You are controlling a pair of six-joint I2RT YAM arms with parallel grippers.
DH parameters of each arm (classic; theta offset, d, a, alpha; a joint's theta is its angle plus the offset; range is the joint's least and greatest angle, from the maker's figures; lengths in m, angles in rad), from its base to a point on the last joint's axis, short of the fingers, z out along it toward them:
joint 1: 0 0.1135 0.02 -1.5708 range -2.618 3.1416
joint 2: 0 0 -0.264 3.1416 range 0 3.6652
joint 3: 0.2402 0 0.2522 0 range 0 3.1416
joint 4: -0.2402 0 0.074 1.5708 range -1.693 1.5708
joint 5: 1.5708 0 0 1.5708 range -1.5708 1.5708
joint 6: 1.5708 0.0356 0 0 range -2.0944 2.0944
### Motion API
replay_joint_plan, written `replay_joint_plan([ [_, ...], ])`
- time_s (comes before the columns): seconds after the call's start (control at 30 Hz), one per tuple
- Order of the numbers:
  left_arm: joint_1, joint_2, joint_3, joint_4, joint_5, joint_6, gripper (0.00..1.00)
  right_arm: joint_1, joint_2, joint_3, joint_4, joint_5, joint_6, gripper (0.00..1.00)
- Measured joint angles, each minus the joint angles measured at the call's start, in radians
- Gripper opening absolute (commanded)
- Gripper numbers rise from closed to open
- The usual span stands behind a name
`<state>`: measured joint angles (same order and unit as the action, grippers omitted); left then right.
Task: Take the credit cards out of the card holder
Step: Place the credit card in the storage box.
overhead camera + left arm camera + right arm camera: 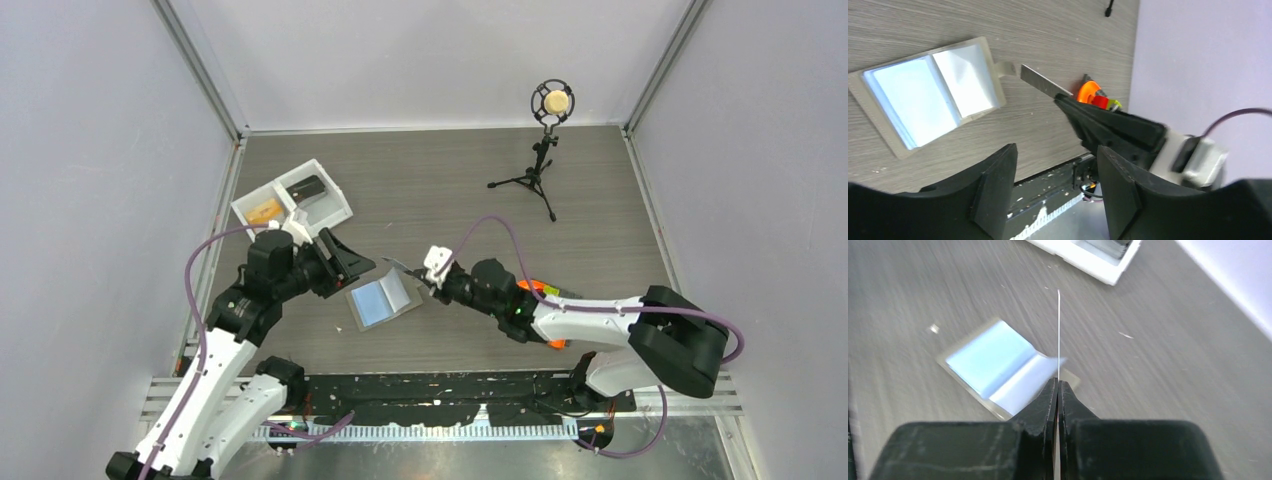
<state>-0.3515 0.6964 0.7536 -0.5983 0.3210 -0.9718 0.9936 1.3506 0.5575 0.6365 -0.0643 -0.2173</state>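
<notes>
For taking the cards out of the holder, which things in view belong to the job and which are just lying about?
Job: card holder, lying open; card pinched in the right gripper; orange card and dark card in the white tray; left gripper, open and empty.
Lying about: microphone stand at the back.

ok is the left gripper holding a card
No, the left gripper is open and empty; the card is pinched in the right gripper.
</notes>
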Motion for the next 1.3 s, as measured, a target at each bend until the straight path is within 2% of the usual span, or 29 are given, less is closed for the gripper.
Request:
replay_joint_plan([
  [0.13,0.0,-0.055,-0.008,0.009,0.013,-0.084,0.67,0.071,0.0,-0.132,0.151,0.107,-0.234,0.05],
  [0.3,0.0,-0.084,-0.061,0.056,0.032,-0.16,0.65,0.169,-0.008,-0.181,0.253,0.198,-0.463,0.05],
  [0.5,0.0,-0.037,-0.116,0.117,0.068,-0.223,0.62,0.241,-0.04,-0.181,0.318,0.274,-0.595,0.05],
  [0.63,0.0,-0.032,-0.161,0.174,0.088,-0.257,0.54,0.283,-0.039,-0.176,0.328,0.323,-0.649,0.05],
  [0.7,0.0,-0.027,-0.202,0.235,0.111,-0.29,0.49,0.3,-0.035,-0.167,0.328,0.343,-0.673,0.05],
  [0.77,0.0,-0.015,-0.24,0.286,0.13,-0.322,0.38,0.313,-0.027,-0.156,0.328,0.357,-0.691,0.05],
  [0.9,0.0,-0.005,-0.277,0.343,0.156,-0.369,0.04,0.326,-0.007,-0.138,0.315,0.375,-0.717,0.05],
  [0.93,0.0,-0.006,-0.277,0.356,0.159,-0.375,0.0,0.327,-0.003,-0.136,0.312,0.377,-0.721,0.05],
  [1.0,0.001,-0.01,-0.277,0.384,0.161,-0.378,0.0,0.328,0.005,-0.135,0.307,0.377,-0.724,0.12],
  [1.03,0.001,-0.013,-0.277,0.391,0.162,-0.373,0.0,0.33,0.01,-0.135,0.306,0.378,-0.723,0.27],
  [1.07,0.003,-0.013,-0.277,0.392,0.162,-0.361,0.0,0.33,0.013,-0.135,0.306,0.38,-0.72,0.39],
  [1.13,0.005,-0.008,-0.277,0.392,0.164,-0.331,0.0,0.331,0.015,-0.136,0.313,0.388,-0.698,0.46],
  [1.3,0.018,0.047,-0.277,0.392,0.173,-0.189,0.0,0.331,-0.011,-0.179,0.346,0.405,-0.61,0.51],
])
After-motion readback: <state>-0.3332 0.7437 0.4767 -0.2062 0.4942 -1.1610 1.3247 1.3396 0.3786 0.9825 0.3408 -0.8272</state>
